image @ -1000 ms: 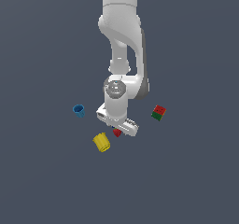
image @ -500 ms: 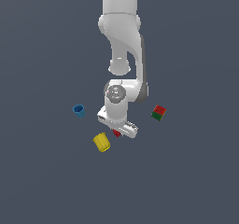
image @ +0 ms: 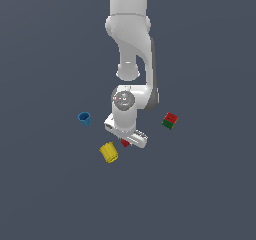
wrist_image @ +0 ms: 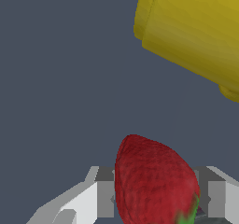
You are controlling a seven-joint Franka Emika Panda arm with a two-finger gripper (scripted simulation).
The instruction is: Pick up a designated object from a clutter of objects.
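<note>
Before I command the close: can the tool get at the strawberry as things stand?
Probably yes. In the wrist view the strawberry sits between the tool's fingers, nothing between them, and the yellow cylinder lies apart.

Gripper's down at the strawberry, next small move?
Probably close the gripper. In the wrist view the strawberry sits between the two fingers, which look open on either side of it. The yellow cylinder lies apart from it, so closing should not catch it. Then lift.
</note>
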